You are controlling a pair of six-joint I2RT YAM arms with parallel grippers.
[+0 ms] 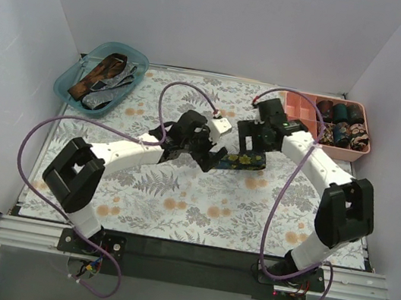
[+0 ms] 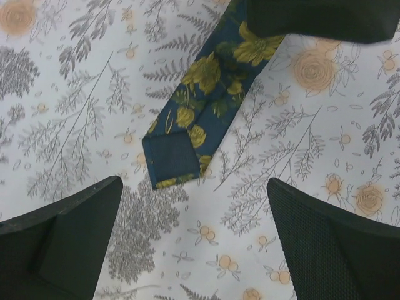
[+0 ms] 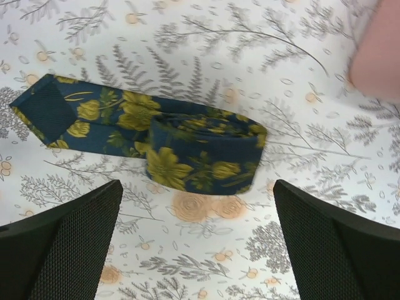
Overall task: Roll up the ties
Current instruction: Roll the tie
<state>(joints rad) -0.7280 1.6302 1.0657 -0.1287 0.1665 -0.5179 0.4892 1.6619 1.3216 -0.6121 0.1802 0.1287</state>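
A navy tie with yellow flowers lies on the patterned cloth between my two grippers. In the right wrist view it is partly rolled: a flattened coil at its right end, with the loose end lying flat to the left. In the left wrist view the loose end points toward my fingers. My left gripper is open and empty, just short of the tie's end. My right gripper is open and empty above the coil.
A teal tray at the back left holds several unrolled ties. A pink compartment box at the back right holds several rolled ties. Purple cables loop beside both arms. White walls enclose the table.
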